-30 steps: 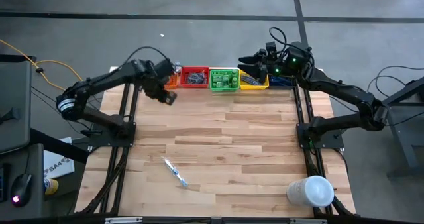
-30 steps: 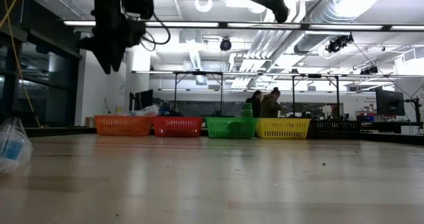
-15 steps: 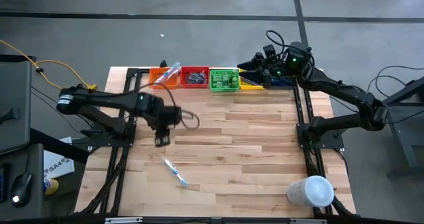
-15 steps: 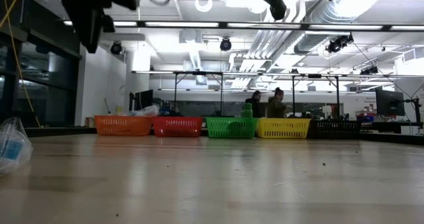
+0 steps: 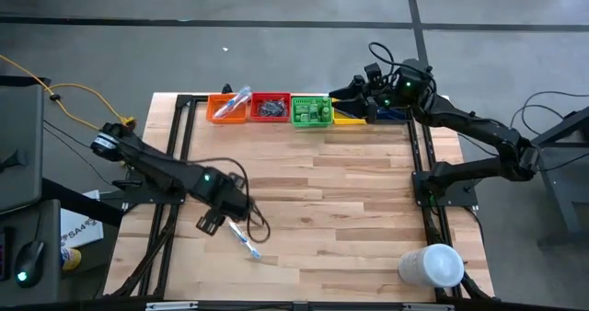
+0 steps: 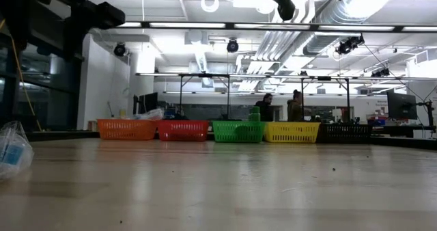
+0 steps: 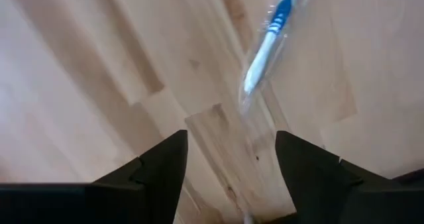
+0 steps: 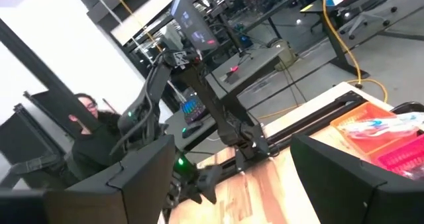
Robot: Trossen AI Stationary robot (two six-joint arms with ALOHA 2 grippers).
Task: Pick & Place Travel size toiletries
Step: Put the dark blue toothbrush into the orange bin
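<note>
Orange bin (image 5: 225, 109) holds a wrapped toothbrush (image 5: 236, 99), red bin (image 5: 270, 108) dark bundles (image 5: 270, 110), green bin (image 5: 312, 111) bottles (image 5: 314, 114); both grippers' jaws released.

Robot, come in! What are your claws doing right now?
Left claw open, empty, above wrapped toothbrush lying on table. Right claw open, waiting over the bins. Nothing in the way.
</note>
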